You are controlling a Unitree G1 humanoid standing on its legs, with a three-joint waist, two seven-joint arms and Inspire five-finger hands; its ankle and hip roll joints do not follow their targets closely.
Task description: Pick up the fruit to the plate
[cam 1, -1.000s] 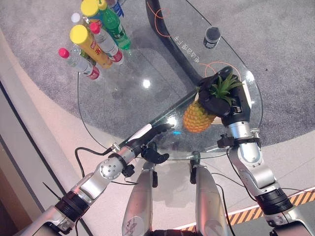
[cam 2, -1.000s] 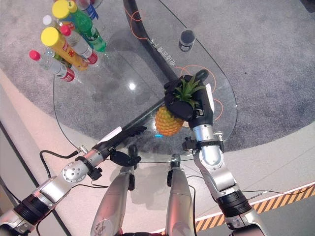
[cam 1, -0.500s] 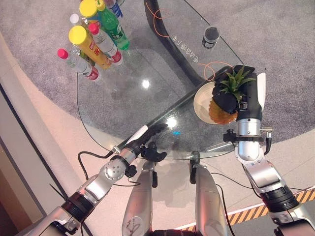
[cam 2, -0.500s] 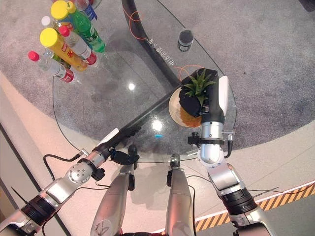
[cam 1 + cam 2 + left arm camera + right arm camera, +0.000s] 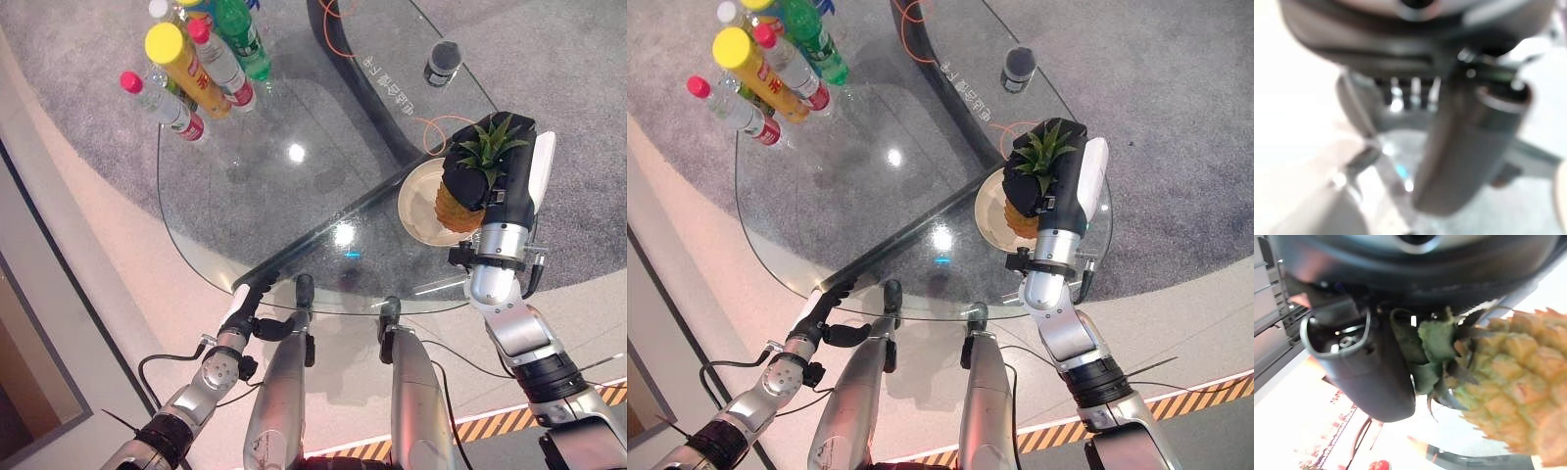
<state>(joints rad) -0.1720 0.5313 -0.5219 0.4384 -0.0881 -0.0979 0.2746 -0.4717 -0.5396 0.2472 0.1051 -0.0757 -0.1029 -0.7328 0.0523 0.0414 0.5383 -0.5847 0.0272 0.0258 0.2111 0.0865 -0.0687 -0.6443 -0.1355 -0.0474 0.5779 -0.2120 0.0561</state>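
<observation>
A grey carpet lies under the clear glass table (image 5: 255, 186). The right robot hand (image 5: 490, 181) grips the yellow pineapple (image 5: 458, 204) by its crown, above the cream round plate (image 5: 416, 206). Lower it upright before letting go. The right wrist view shows the leaves against the palm. The left robot hand (image 5: 250, 294) rests straight-fingered at the table's near edge.

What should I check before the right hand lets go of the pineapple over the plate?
1. The right hand has its fingers curled round the yellow-orange pineapple: ok.
2. Pineapple is above the round cream plate: ok.
3. Pineapple already rests on the plate: cannot tell.
4. Plate lies fully on the glass table: ok.
5. Left hand is at the table's near edge, away from the plate: ok.
6. Bottles stand far off: ok.
</observation>
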